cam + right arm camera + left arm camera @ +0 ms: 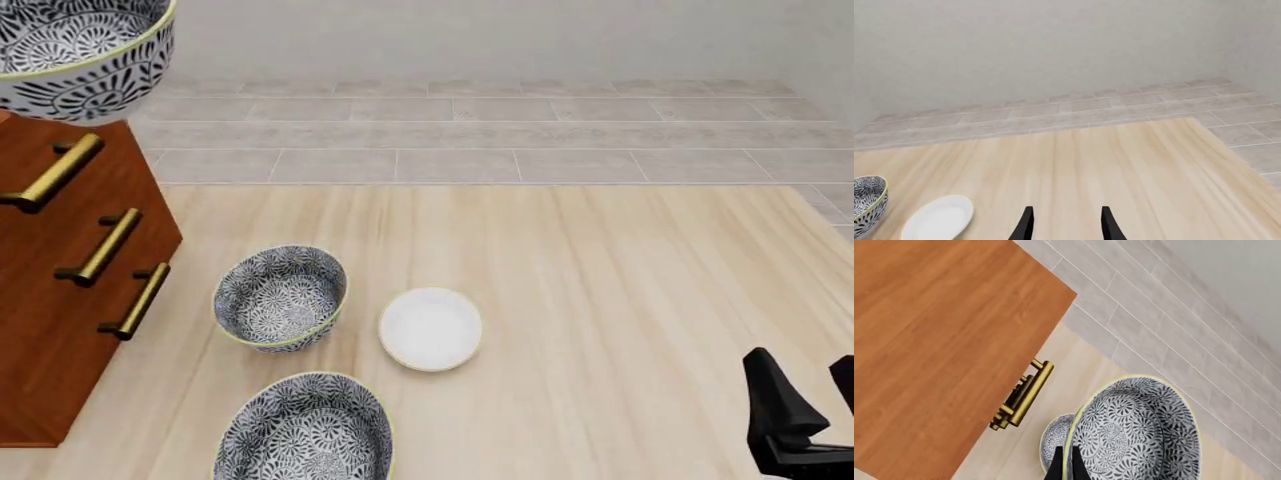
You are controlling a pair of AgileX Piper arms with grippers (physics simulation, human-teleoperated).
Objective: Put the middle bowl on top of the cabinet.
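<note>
Middle bowl (80, 55): held aloft, far left, above cabinet (67, 300) top; left gripper (1067, 465) jaws pinched on its rim; right gripper (1065, 222) jaws parted, idle, near right; step: carrying; next, by my reading: lower onto cabinet top, release; two lookalike bowls, white dish (430, 328) on surface

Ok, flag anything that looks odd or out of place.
One patterned bowl is up in the air beside the cabinet, pinched at its rim by the left gripper. Nothing is spilled or broken; two bowls and a white dish sit upright.
</note>
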